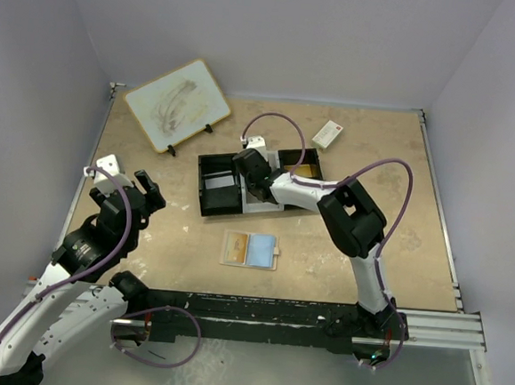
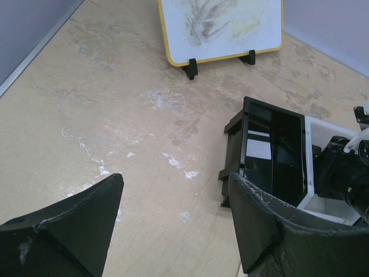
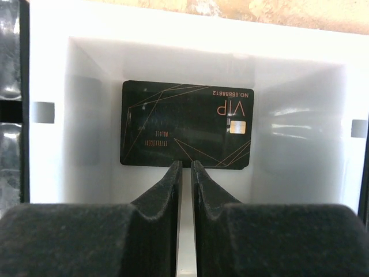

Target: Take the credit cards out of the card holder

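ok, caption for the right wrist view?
Right hand, barely open, above a black VIP card lying in the tray's white compartment.

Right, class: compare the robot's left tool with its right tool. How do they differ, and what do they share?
The left tool stands wide open; the right tool is barely open, showing just a thin slit. The left tool hovers over bare table; the right tool points down into the white middle compartment of the tray. A black card lies below the right tool; nothing lies below the left tool. Both are black and hold nothing.

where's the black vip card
In the right wrist view, the black VIP card lies in the white middle compartment of the tray, just beyond the right gripper.
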